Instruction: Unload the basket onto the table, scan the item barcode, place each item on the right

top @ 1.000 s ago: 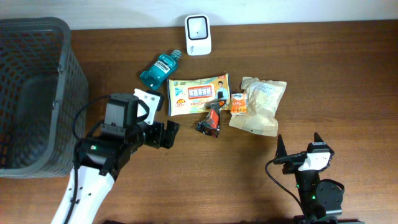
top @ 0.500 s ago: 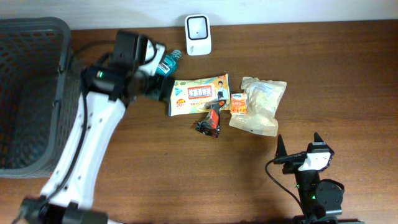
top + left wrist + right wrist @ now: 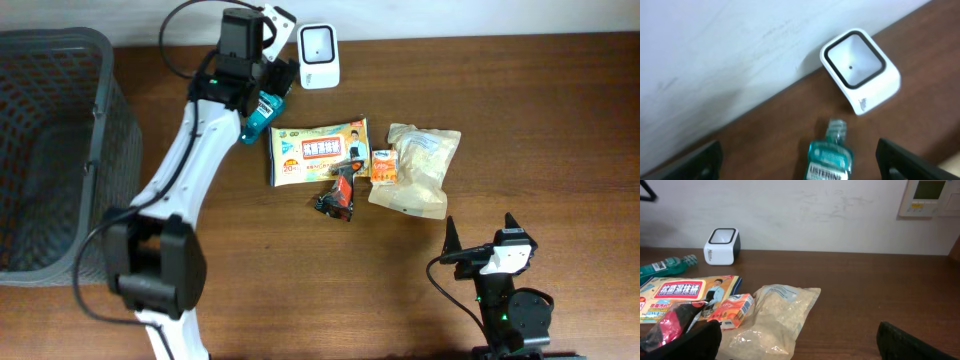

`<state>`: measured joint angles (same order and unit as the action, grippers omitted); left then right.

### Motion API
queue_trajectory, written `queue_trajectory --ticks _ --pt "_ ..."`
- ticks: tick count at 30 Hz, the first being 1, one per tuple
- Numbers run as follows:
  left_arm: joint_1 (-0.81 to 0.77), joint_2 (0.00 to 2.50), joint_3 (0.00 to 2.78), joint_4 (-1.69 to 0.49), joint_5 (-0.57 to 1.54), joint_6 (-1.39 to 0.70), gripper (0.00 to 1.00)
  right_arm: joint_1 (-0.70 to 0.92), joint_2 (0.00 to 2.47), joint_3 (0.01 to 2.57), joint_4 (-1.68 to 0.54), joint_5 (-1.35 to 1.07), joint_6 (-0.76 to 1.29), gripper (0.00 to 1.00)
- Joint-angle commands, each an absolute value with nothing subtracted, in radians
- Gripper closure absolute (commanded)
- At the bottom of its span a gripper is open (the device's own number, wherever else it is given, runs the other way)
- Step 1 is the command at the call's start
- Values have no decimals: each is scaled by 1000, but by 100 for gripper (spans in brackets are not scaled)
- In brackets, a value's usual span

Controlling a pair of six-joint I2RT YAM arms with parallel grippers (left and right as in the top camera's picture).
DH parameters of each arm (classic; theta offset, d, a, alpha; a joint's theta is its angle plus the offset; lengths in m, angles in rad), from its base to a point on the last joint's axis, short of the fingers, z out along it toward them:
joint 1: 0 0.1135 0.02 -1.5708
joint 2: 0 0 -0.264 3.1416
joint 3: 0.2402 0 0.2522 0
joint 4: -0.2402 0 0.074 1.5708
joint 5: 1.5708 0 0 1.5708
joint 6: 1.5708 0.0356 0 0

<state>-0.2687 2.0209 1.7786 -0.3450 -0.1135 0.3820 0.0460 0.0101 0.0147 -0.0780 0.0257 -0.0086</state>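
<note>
A dark mesh basket (image 3: 112,120) is set at the left end of the brown wooden surface (image 3: 300,290). A white wall (image 3: 815,215) is seen behind the surface, and a pale control panel (image 3: 927,197) with a small display is mounted on it.

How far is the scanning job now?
Done: nothing visibly; no item is held. In hand: the open left gripper hovers over the mouthwash bottle near the scanner. Left: grasp it, show its barcode to the scanner. The right gripper is open, empty.
</note>
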Motion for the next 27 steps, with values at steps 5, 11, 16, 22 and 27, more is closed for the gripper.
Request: queue_trajectory --ticks 5,11,16,22,27 --pt "-266 2247 1793 -95 -125 399 2 52 4 6 -81 27 -15 1" --pt "-266 2347 1793 -11 -111 446 5 52 4 6 -81 27 -14 1" --pt "-266 2375 1793 -39 -73 473 6 52 4 6 -81 27 -15 1" --pt "-263 2375 1792 -219 -33 473 9 52 4 6 -81 27 -14 1" --pt "-250 2375 1792 -326 -33 473 13 52 4 6 -81 27 -15 1"
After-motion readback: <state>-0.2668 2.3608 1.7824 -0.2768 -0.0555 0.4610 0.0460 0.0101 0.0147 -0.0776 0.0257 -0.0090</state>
